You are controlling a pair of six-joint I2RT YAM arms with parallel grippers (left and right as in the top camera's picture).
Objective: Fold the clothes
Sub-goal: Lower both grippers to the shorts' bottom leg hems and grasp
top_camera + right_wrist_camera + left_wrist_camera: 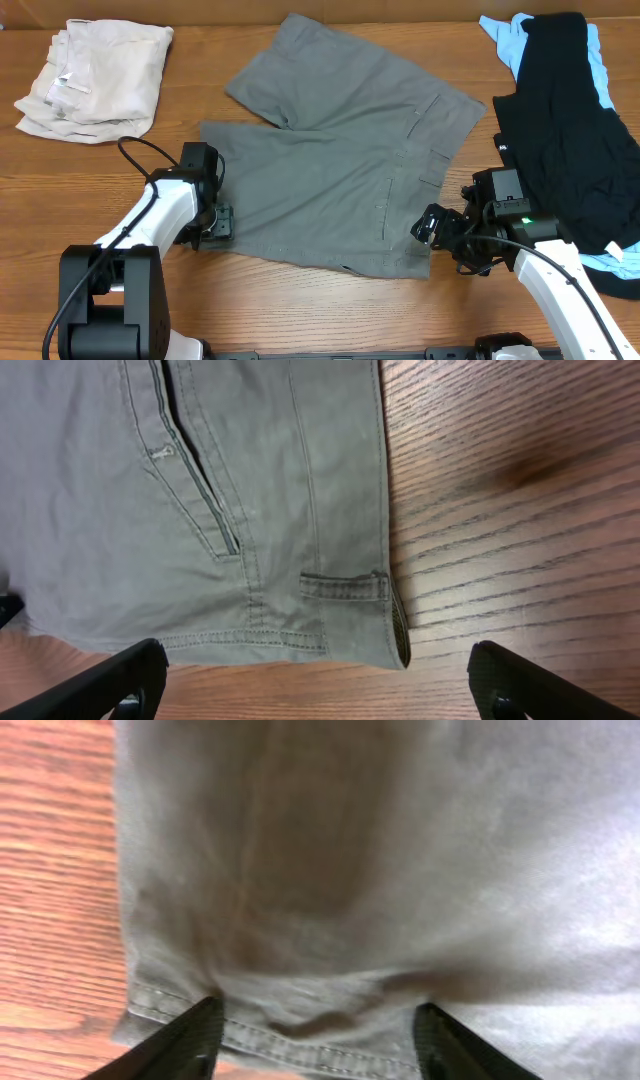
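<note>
While the shorts (340, 150) lie flat and unfolded, my left pincer (218, 222) and right pincer (430, 225) — at hem (300, 1038) and waistband (345, 480) — stand part open and wide open, empty.

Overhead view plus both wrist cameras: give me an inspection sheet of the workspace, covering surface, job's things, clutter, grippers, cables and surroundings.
Surface: wooden table, bare wood grain around the cloth.
Job's things: grey shorts spread flat, pocket side up, not yet folded.
Clutter: cream-beige garment bundled at the far left; black garment lying over a light-blue garment at the right.
Grippers: left gripper at the shorts' hem, jaws open across it; right gripper at the waistband corner, jaws open wide.
Cables: black cable looping from the left arm; another along the right arm.
Surroundings: nothing seen.
</note>
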